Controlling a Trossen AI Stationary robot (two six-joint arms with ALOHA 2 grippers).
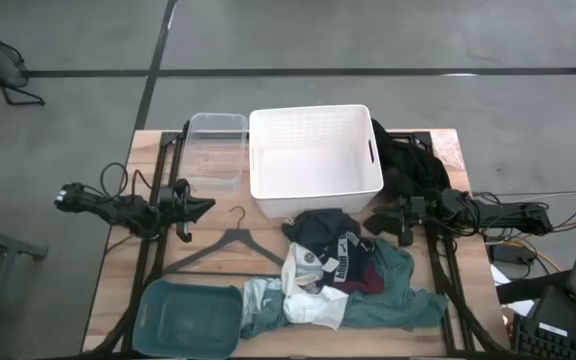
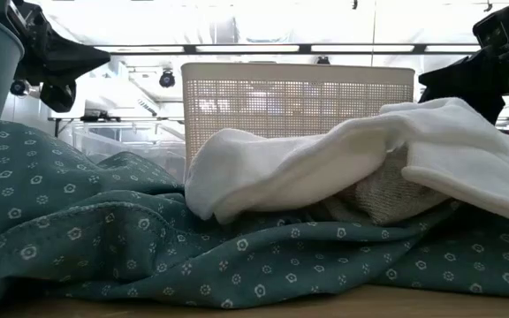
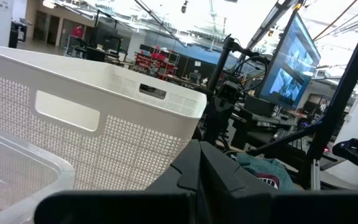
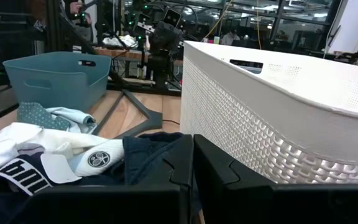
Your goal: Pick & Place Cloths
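The cloths lie in a heap at the table's near middle: a large teal-green one (image 1: pixel 388 300) spread underneath, a black one with white print (image 1: pixel 328 245), a maroon one (image 1: pixel 363 275) and white-grey ones (image 1: pixel 308 295). In the low view the white cloth (image 2: pixel 325 168) rests on the teal one (image 2: pixel 104 238). My left gripper (image 1: pixel 206 207) waits shut at the table's left, above the black hanger. My right gripper (image 1: pixel 372 221) is shut at the right, beside the heap's far-right edge, touching nothing.
A white perforated basket (image 1: pixel 315 158) stands at the far middle, a clear plastic bin (image 1: pixel 215 150) to its left. A teal tub (image 1: pixel 188 318) sits at the near left. A black hanger (image 1: pixel 230 248) lies left of the heap. Black fabric (image 1: pixel 413 165) is piled right of the basket.
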